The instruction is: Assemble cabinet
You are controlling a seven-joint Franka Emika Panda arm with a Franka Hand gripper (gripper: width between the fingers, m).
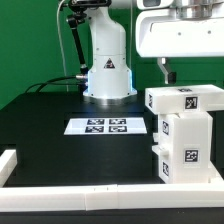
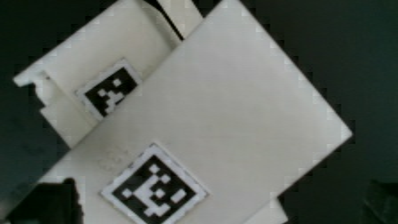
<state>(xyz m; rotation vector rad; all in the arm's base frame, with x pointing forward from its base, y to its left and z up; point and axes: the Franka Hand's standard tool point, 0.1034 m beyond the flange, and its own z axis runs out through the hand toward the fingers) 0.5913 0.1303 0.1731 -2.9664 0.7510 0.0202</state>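
White cabinet pieces [image 1: 185,135] are standing stacked at the exterior view's right, on a black surface [image 1: 50,125], as the arm is working above them. A smaller tagged block [image 1: 185,100] is sitting on top of a taller boxy part [image 1: 187,148], each showing black-and-white square tags. The arm's own large white housing [image 1: 180,35] is hanging high above the stack, and it is not a part for the cabinet. The job looks partly done: the stack is taking shape, but how many pieces are left cannot be judged from here.

The tool [image 1: 166,72] is showing only as a dark finger dropping below the white housing, just above the stack. It is standing fully open and is gripping nothing. The wrist view is filling with tilted white panels [image 2: 231,130] and two tags; two dark fingertips are visible at the bottom corners.

The marker board [image 1: 105,126] is lying flat near the robot's base [image 1: 108,75], and a long low white rail [image 1: 100,190] is edging the surface.
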